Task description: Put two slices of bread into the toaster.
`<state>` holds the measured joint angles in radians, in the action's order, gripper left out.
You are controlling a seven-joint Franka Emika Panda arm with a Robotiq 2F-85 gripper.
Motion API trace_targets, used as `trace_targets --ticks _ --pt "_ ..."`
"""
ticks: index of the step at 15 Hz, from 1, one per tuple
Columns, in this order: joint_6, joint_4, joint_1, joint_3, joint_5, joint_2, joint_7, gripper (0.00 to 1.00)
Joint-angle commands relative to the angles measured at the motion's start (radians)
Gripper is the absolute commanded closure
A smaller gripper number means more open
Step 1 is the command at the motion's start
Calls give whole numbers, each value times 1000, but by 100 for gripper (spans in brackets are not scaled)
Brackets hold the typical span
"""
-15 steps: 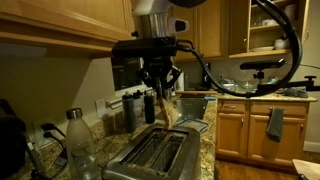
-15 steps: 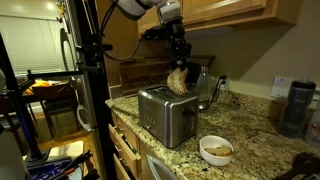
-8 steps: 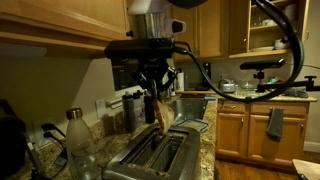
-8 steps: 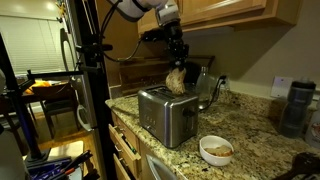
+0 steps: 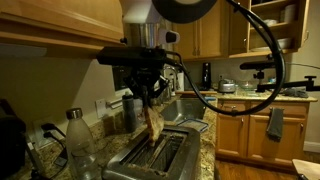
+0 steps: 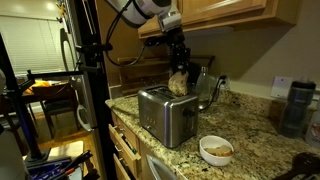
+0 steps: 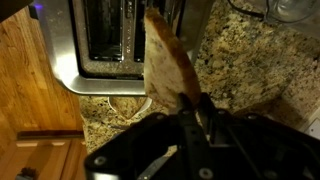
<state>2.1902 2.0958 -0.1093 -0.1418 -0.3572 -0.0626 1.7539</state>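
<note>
My gripper (image 5: 150, 96) is shut on a tan slice of bread (image 5: 156, 124) that hangs upright just above the toaster (image 5: 150, 158), a brushed-silver box with two dark slots on top. In an exterior view the gripper (image 6: 178, 66) holds the slice (image 6: 179, 82) over the toaster's (image 6: 165, 115) top. The wrist view shows the slice (image 7: 167, 62) between the jaws (image 7: 190, 100), with the toaster slots (image 7: 112, 38) beyond it. More bread shows in the white bowl.
A white bowl (image 6: 216, 150) sits on the granite counter (image 6: 250, 135) near the toaster. A clear bottle (image 5: 79, 142) stands beside the toaster. A dark tumbler (image 6: 292, 108) stands at the counter's far end. Wooden cabinets (image 6: 225, 15) hang overhead.
My gripper has moved sideways and a little lower with the slice, bringing it closer over the toaster's top.
</note>
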Motion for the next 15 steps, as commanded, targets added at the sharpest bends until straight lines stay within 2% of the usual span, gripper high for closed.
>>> trace_targets --ticks 1,7,15 --pt "77 48 7 8 27 -10 13 90" --pt "160 81 10 14 60 -5 14 90" --pt "137 32 -9 -19 35 20 37 90"
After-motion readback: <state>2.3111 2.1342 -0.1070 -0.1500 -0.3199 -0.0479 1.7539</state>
